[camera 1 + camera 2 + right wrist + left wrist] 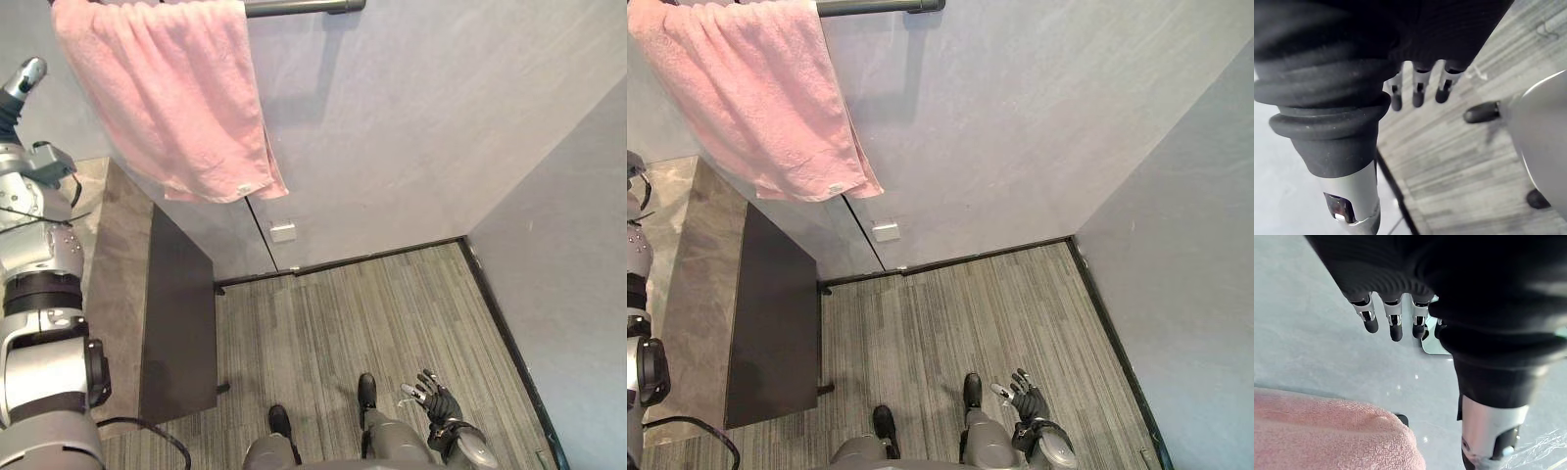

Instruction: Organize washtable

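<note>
The left hand (1395, 323) is raised near the wall (392, 147), fingers straight and apart, holding nothing, and the pink towel (167, 98) hangs just beside it over the dark rail (304, 8), above the grey bench (122, 284). The right hand (432, 397) hangs low over the floor (372, 313), also spread and empty. The danger, I think, is that the left fingers catch the towel's loops in the next move and drag it along the rail, so it slips off the free end and falls.

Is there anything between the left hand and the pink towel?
Nothing visible does. The left hand is open near the towel, with only bare wall showing between them.
</note>
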